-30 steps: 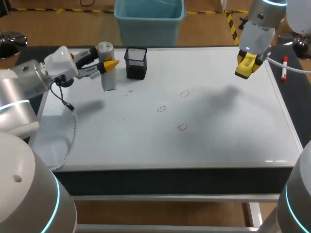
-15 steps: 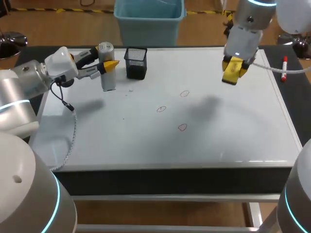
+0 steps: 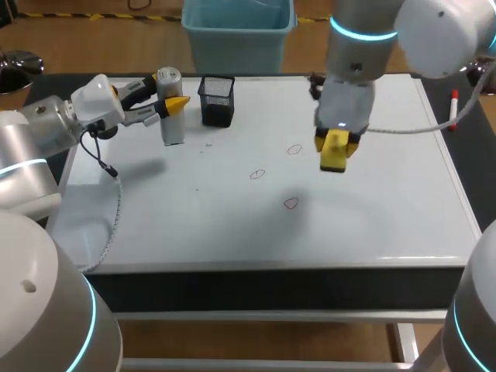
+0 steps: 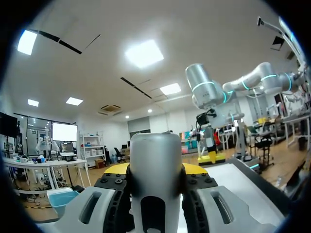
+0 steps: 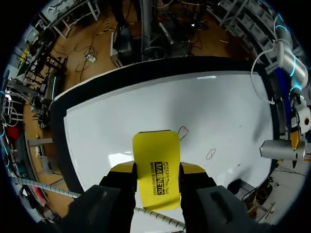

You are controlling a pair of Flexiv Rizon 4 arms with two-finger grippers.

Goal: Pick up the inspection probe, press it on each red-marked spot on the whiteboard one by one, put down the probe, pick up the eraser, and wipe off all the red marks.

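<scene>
Both pairs of jaws are clamped: the left jaws grip the inspection probe (image 3: 171, 116) across its body, the right jaws pinch the yellow eraser (image 3: 334, 152) by its two long edges.

The whiteboard (image 3: 232, 232) covers nearly the whole surface. The left arm (image 3: 46, 132) comes in at nine o'clock and the right arm (image 3: 356, 54) reaches down from one o'clock to just right of the board's middle. The probe, a silver cylinder, stands upright at the board's ten o'clock corner; whether its foot touches the board I cannot tell. A black mesh cup (image 3: 218, 101) sits just beside it at three o'clock. A red-capped marker (image 3: 453, 108) lies off the board's edge at two o'clock.

Three small red marks are unwiped near the centre: one (image 3: 294, 149) just beside the eraser at nine o'clock, one (image 3: 257, 174) farther off at eight, one (image 3: 291, 203) at seven. From the right wrist, the eraser (image 5: 156, 169) lies flat between the fingers with a mark (image 5: 183, 131) just past its far end.

From the left wrist, the probe (image 4: 156, 179) looks like smooth, rigid metal, so it probably has some weight and could slip. A grip square across the mid-body, as shown, seems soundest. The eraser appears to be a light, stiff plastic shell. Holding its long edges leaves the wiping face free, though hard pressing might tilt it in the grip.
</scene>
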